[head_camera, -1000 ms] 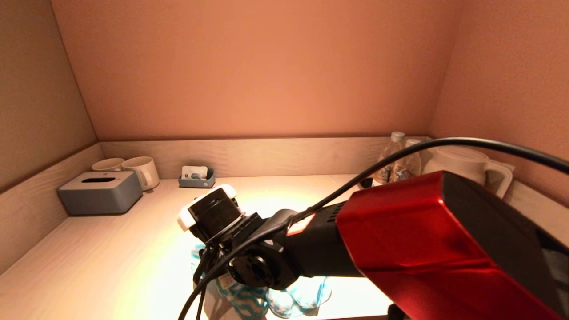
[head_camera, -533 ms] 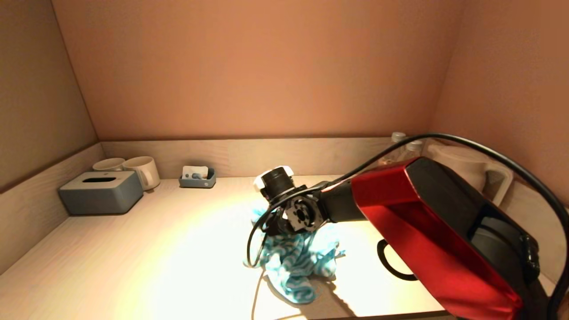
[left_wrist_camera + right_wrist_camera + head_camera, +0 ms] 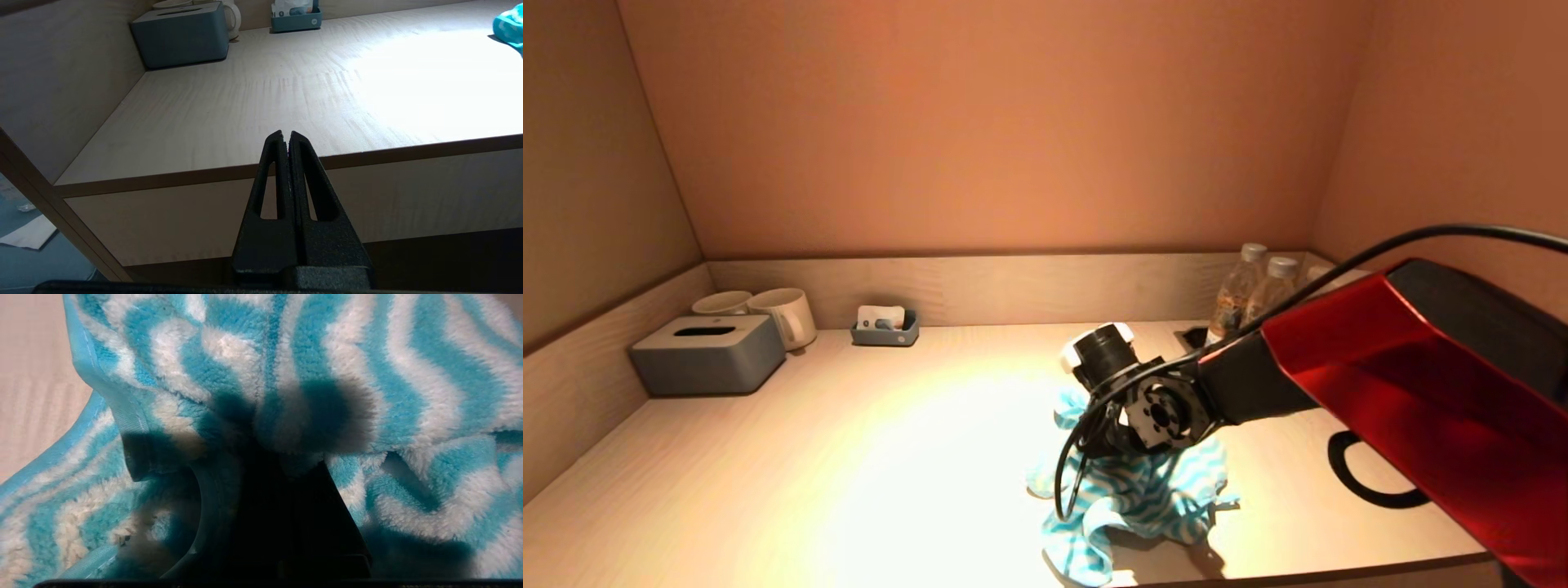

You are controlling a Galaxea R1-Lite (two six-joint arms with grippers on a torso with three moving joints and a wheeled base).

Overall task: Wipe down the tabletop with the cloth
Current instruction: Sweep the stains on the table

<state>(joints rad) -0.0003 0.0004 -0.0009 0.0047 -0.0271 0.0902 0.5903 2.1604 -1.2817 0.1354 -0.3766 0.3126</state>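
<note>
- Head view: the right arm (image 3: 1380, 384) reaches from the right side over the table (image 3: 809, 457), and its wrist points down at the cloth (image 3: 1131, 498).
- The cloth is blue and white with a wavy pattern. It lies bunched on the table, right of the middle and close to the front edge.
- The right tool is hidden behind the wrist in this view.
- At the back left a grey tissue box (image 3: 707, 353) stands, with two mugs (image 3: 768, 312) just behind it, and a small grey tray (image 3: 885, 328) is near the back wall.
- At the back right two bottles (image 3: 1258, 290) stand side by side.
- A black cable (image 3: 1368, 482) hangs in a loop from the arm.
- Left wrist view: the left tool (image 3: 289, 141) is completely closed, finger against finger, and holds nothing. It hangs in front of the table's front edge, apart from the table.
- A corner of the cloth shows far away at the edge of this picture.
- Right wrist view: the right tool (image 3: 282, 457) is closed on a fold of the cloth, and the fabric covers its tips. A bare part of the table shows beside the cloth.
</note>
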